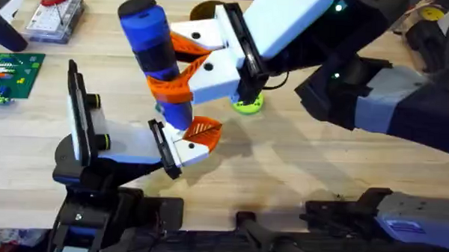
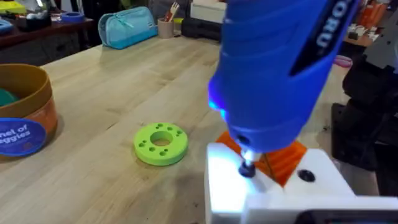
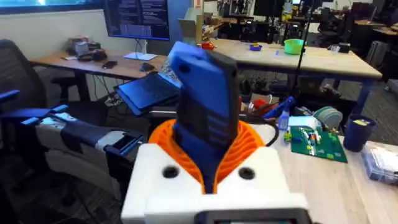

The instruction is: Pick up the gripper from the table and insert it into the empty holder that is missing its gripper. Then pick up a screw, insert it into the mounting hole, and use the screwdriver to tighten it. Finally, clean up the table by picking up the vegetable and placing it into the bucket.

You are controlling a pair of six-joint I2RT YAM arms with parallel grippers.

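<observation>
My right gripper (image 1: pixel 187 78) is shut on the blue screwdriver (image 1: pixel 154 45), its orange fingers (image 3: pixel 249 146) clasping the barrel. The screwdriver stands nearly upright, and its thin metal tip (image 2: pixel 247 167) rests on a dark screw head in the white holder (image 2: pixel 224 186). The holder (image 1: pixel 190 149) sits at the end of my left arm with its black edge plate. The orange gripper finger (image 1: pixel 204 130) is seated on it, right behind the tip. The orange-brown bucket (image 2: pixel 22 115) stands further off. A teal-green shape lies inside it; I cannot tell whether it is the vegetable.
A lime-green disc (image 2: pixel 160 144) with a hole lies on the wood between holder and bucket. At the far left are a clear parts box (image 1: pixel 56 17) with a red-handled tool and a green circuit board (image 1: pixel 13 70). Bare table lies front right.
</observation>
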